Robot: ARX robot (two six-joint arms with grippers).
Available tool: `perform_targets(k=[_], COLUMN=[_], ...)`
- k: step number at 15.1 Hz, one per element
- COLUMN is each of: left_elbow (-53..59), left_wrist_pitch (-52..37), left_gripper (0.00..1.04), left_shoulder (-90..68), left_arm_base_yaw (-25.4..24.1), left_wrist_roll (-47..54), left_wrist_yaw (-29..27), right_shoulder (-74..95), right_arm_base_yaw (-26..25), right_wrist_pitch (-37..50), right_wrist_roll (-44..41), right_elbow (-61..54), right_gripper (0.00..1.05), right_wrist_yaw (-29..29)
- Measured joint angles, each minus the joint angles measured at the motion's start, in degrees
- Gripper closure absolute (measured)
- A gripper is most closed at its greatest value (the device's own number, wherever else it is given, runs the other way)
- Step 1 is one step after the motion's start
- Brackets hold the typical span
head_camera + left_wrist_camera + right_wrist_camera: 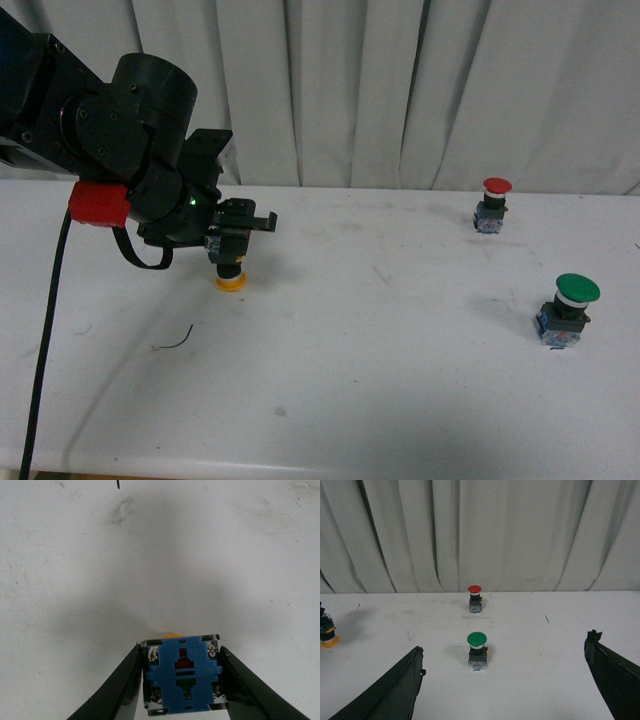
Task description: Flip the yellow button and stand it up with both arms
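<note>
Clamping yellow button, cap down, maybe on table: left jaws | right jaws: wide, empty

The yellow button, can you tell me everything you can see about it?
The small yellow-capped push button is upside down. Its round yellow-orange cap points down at the white table, touching it or just above; I cannot tell which. Above the cap comes a black collar, then a blue and clear plastic block with small metal screws, facing up. The left hand squeezes that block between its two black fingers, one on each side.
</note>
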State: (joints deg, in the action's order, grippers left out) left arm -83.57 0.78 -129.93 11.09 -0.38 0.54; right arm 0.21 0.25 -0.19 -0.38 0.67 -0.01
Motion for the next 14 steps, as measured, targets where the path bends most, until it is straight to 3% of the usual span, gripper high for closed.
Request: perform_targets(k=[2, 9, 14], left_elbow=[0.57, 10.43, 32.52], left_wrist_pitch=[-1.11, -8.15, -20.87], left_gripper=[0.69, 0.69, 0.69], left_shoulder=[0.31, 11.5, 38.62], left_arm_base_yaw=[0.52, 1.16, 0.7], left_wrist_roll=[-0.02, -0.48, -7.78], left_wrist_yaw=[0.17, 4.33, 17.53], right_shoulder=[0.0, 0.0, 0.0], right_arm_base_yaw=[0.0, 0.0, 0.0], right_wrist_pitch=[0.0, 0.0, 0.0], right_wrist_roll=[0.0, 0.0, 0.0], right_elbow=[0.0, 0.0, 0.0], right_gripper=[0.06, 0.06, 0.06], right_wrist_yaw=[0.0, 0.0, 0.0])
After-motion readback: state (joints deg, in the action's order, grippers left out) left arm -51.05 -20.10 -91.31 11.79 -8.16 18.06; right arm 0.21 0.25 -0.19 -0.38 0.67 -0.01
